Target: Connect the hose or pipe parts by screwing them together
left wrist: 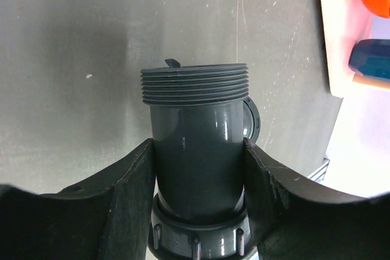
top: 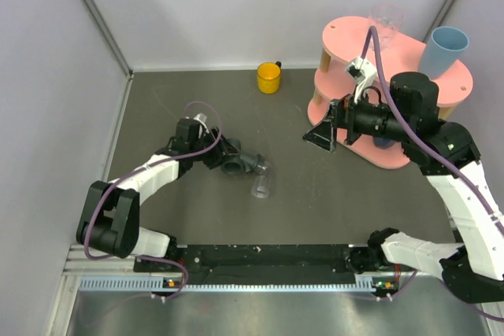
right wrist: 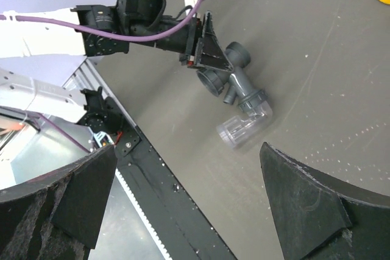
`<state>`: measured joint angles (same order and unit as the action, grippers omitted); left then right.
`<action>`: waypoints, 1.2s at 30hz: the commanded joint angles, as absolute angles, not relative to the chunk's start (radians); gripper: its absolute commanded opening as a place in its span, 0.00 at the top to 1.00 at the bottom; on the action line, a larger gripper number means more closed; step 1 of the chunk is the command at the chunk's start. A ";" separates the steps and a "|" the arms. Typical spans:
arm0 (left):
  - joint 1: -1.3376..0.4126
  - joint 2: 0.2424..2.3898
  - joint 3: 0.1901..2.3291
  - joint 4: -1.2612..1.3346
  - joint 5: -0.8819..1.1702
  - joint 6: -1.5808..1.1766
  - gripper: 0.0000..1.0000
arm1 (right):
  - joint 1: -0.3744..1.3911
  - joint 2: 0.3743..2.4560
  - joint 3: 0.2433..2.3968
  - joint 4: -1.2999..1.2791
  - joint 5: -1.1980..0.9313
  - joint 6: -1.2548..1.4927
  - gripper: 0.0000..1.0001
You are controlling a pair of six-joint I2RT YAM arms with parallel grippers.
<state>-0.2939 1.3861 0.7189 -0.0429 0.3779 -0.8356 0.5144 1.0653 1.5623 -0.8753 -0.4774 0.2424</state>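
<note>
Jaws of the left gripper clamped the dark T-shaped fitting between them, threaded end pointing ahead. Near their tips lay the clear tubular piece, touching the fitting. The right gripper gaped empty, well apart; joining seemingly awaited its grasp and twist.

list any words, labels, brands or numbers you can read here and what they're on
None can be read in any view.
The dark grey T-shaped pipe fitting, clear tubular piece, yellow cup, blue cup and pink shelf show no print, label or number.
</note>
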 commanded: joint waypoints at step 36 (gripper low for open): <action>-0.227 0.717 0.865 -0.417 0.334 -0.671 0.01 | 0.506 0.945 1.482 -1.048 -0.158 0.426 0.01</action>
